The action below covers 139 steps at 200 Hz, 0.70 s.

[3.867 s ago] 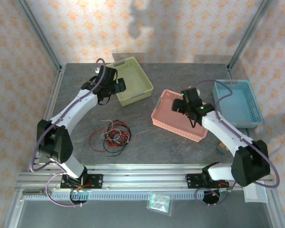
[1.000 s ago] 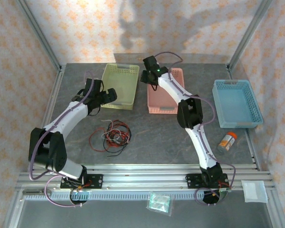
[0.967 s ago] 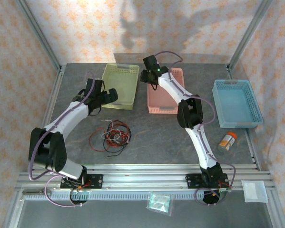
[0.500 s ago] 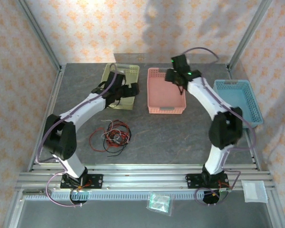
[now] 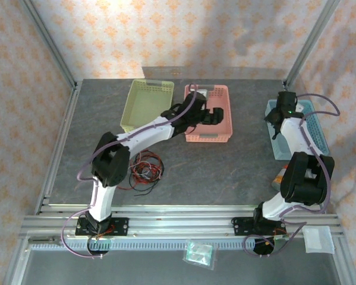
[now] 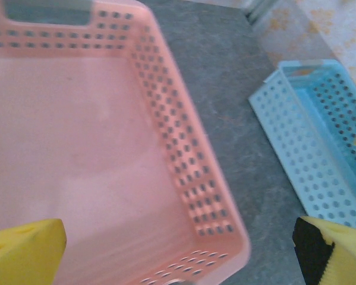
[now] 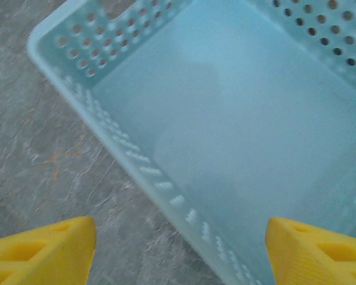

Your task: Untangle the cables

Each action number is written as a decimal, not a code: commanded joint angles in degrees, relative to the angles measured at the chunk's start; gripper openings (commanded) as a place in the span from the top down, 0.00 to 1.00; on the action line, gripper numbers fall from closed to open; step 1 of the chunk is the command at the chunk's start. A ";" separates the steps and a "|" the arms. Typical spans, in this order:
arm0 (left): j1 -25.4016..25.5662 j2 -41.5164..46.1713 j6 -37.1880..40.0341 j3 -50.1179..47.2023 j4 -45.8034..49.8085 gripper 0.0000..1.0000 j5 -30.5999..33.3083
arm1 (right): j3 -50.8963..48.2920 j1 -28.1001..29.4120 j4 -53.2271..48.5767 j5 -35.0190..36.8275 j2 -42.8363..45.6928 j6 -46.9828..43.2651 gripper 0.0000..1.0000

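The cables [image 5: 143,169] lie in one tangled heap of thin black, red and pale loops on the grey table, left of centre and near the front. My left gripper [image 5: 216,114] hovers over the pink basket, far from the heap. It is open, and its yellow fingertips [image 6: 23,252] stand wide apart above the basket's corner. My right gripper [image 5: 279,117] is at the far right over the blue basket's left wall. It is open too, with nothing between its fingertips [image 7: 41,249].
A yellow-green basket [image 5: 145,104] stands at the back left, with the pink basket [image 5: 208,136] beside it and the blue basket [image 5: 317,142] at the right edge. The right arm partly hides an orange-capped bottle [image 5: 279,175]. A small plastic bag [image 5: 199,252] lies on the front rail.
The left arm swung right from the yellow-green basket to over the pink one. The right arm swung right from the pink basket to the blue one, its jaws narrowing slightly. The cables did not move.
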State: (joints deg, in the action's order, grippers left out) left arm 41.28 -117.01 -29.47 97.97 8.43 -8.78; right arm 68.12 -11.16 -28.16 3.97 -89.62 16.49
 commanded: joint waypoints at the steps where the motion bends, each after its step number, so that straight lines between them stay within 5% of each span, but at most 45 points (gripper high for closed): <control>1: 1.87 -3.18 -2.69 5.21 -2.74 0.01 -1.56 | 0.43 -1.49 1.87 -2.75 -0.49 0.02 0.24; 70: 3.41 -7.26 -4.99 9.35 -1.75 0.01 -3.43 | 5.46 -2.37 2.19 -7.83 -10.02 -2.63 0.31; 139: 1.72 -2.89 -5.68 0.56 -4.36 0.01 -3.32 | 9.70 0.33 3.73 -7.68 -17.07 -7.29 0.59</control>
State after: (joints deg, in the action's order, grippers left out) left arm 43.81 -123.63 -34.50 100.88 5.91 -11.99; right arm 75.13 -12.78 -26.33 -4.89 -104.62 11.94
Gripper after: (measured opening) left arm 0.993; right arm 0.455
